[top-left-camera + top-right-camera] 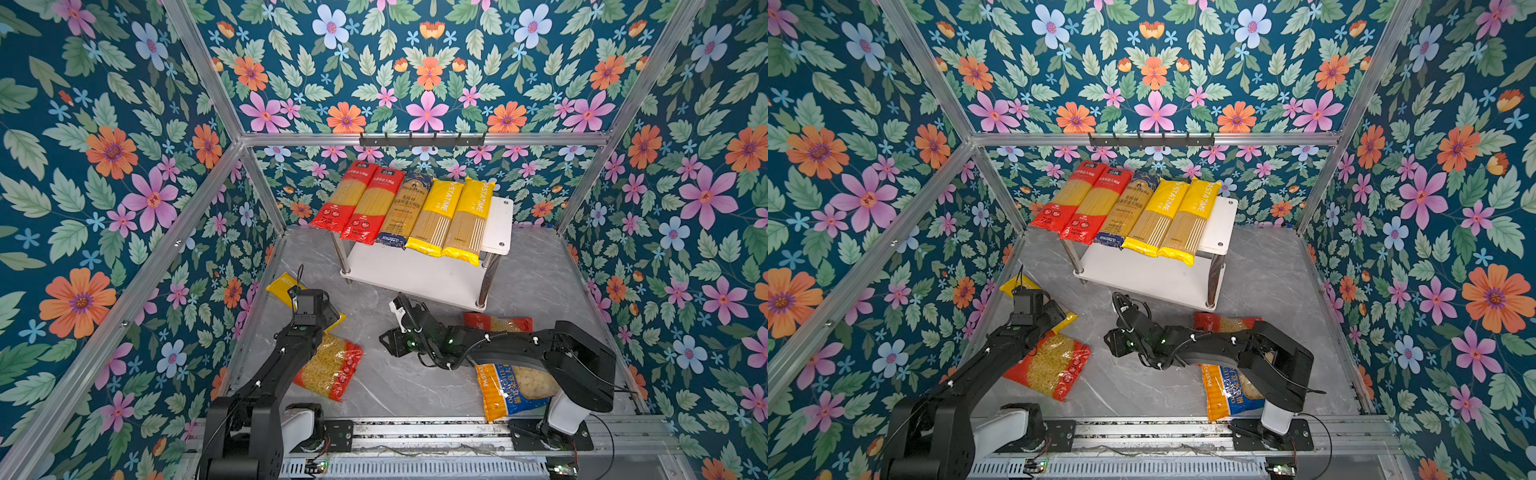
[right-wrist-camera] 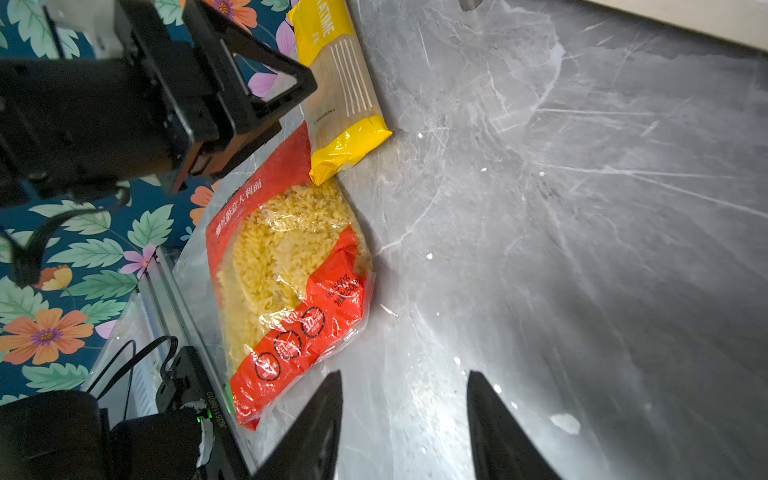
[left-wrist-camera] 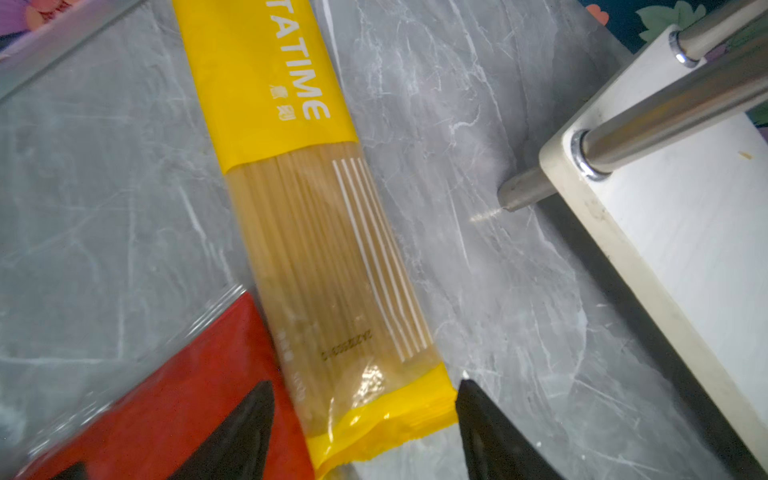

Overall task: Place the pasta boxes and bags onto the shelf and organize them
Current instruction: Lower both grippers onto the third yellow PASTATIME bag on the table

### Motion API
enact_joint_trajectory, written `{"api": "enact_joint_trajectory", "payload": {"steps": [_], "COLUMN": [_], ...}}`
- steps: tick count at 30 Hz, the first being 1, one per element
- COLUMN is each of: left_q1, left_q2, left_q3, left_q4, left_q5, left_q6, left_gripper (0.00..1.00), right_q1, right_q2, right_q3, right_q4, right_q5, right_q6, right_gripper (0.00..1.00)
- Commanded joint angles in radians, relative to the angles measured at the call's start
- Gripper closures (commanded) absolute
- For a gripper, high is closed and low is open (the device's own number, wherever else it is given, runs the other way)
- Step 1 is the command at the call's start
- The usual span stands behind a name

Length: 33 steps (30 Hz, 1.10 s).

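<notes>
Five spaghetti packs (image 1: 407,212) lie side by side atop the shelf (image 1: 500,224).

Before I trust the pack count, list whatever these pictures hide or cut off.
- Red macaroni bag: both top views, mostly behind the right arm.
- Blue-orange shells bag: both top views, partly under that arm.
- Floor PASTATIME pack: left wrist view, end cut by frame edge; top views, middle under left gripper.
</notes>
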<state>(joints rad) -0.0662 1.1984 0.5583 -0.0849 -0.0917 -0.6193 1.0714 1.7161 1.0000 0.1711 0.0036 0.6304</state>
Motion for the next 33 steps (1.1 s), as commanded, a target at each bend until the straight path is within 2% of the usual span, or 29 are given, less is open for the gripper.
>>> {"api": "enact_joint_trajectory", "payload": {"steps": [1,6,12,20,25,33], "left_q1": [0.025,0.054,0.048,-0.020,-0.114,-0.383], "left_q2": [0.078,0.197,0.264,0.197,0.219,0.216], "left_q3": [0.030,0.057,-0.005,-0.097,-0.113,-0.150], "left_q4": [0.117,0.156,0.249,0.251,0.251,0.267], "left_q5": [0.051,0.073,0.175,0.186,0.175,0.111], "left_q6": [0.027,0.033,-0.025,-0.075,-0.109,-0.238], "left_gripper": [0.29,0.31,0.34,0.36,0.37,0.38], "right_q1": [0.001,0.001,-0.001,-0.007,-0.010,-0.035], "right_q2": [-0.022,-0.045,-0.049,-0.041,-0.048,-0.130], "right_q3": [-0.012,-0.023,-0.022,-0.006,-0.003,-0.060], "right_q4": [-0.020,-0.028,-0.034,-0.038,-0.039,-0.049], "right_q5": [0.014,0.029,0.042,0.042,0.054,0.107], "right_q6": [0.003,0.003,-0.007,-0.011,-0.011,-0.001], "right_gripper": [0.50,0.51,0.51,0.51,0.51,0.51]}}
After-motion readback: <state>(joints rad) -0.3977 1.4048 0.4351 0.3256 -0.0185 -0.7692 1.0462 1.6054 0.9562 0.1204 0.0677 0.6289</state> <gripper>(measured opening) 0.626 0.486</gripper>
